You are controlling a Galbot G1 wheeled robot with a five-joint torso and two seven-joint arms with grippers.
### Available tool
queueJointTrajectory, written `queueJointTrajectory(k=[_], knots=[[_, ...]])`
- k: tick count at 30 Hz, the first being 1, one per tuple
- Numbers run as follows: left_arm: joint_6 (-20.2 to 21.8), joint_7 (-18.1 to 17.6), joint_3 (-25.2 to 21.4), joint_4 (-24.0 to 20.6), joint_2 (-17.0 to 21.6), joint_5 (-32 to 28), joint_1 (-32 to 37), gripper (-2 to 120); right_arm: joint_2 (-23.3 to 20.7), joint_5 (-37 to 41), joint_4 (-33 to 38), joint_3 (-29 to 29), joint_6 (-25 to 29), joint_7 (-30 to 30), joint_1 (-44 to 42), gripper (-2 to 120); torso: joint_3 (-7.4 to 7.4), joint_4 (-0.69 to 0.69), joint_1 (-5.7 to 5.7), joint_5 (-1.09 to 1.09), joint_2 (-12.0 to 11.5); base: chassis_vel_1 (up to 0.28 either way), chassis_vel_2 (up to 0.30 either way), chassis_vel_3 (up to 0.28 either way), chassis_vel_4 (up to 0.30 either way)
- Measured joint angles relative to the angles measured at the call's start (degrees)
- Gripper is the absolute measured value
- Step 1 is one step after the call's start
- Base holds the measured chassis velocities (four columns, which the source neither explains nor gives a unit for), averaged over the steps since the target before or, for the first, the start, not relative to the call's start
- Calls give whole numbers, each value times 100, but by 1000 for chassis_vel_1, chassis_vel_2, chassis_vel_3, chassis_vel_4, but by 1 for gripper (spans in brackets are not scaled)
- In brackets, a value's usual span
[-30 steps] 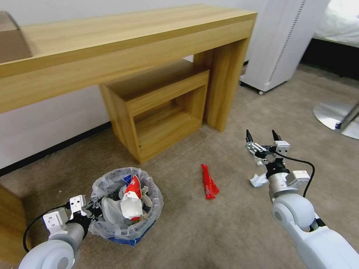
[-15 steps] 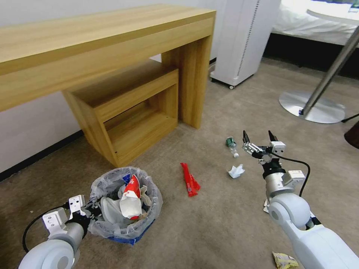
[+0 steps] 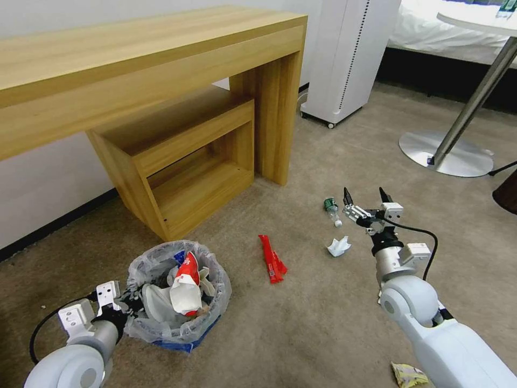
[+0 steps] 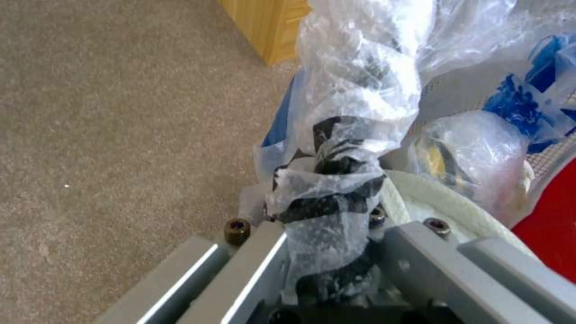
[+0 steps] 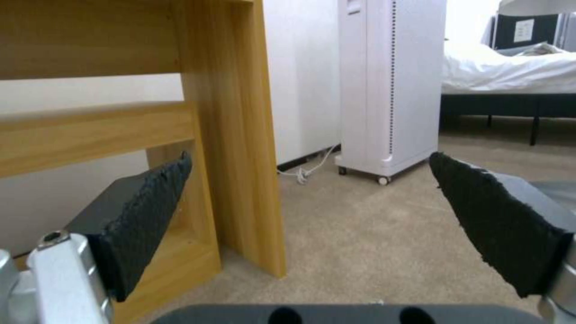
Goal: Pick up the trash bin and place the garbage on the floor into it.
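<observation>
From my head, lower left: one round blue bin (image 3: 180,302), crinkly bag, my left claw (image 3: 121,308) clenched on its rim. Centre: one red wrapper (image 3: 271,258), one paper wad (image 3: 339,247), one bottle (image 3: 332,208). My right claw (image 3: 365,198) hangs spread. Left wrist: plastic (image 4: 336,198) bunched between fingers. Right wrist: two rough black pads (image 5: 150,216), apart.

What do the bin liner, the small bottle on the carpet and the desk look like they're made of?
The bin liner looks like thin clear plastic film: crinkled, see-through, glossy. The small bottle seems clear plastic with a green label. The desk looks like light wood or wood-grain laminate, matte; which one is hard to tell.
</observation>
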Motion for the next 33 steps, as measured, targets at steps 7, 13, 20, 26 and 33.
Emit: queueJointTrajectory(k=[7,13,20,26,33], knots=[[-2,-6,8,10,-11,10,-10,0,15,0,11,-17,2,-5,-7,100,0,0,0,0,0,0,0,0,0],[-12,-9,1,-1,-10,9,2,0,17,0,13,-17,2,-6,-26,100,0,0,0,0,0,0,0,0,0],[-19,-9,-47,-59,-5,-2,48,0,20,-5,43,-8,-7,-6,-48,100,0,0,0,0,0,0,0,0,0],[-22,-3,-55,-80,-14,24,84,0,23,-12,87,12,-16,-4,-91,100,0,0,0,0,0,0,0,0,0],[-57,-1,-35,-108,-45,66,123,0,23,-37,124,39,-17,-4,-174,100,0,0,0,0,0,0,0,0,0]])
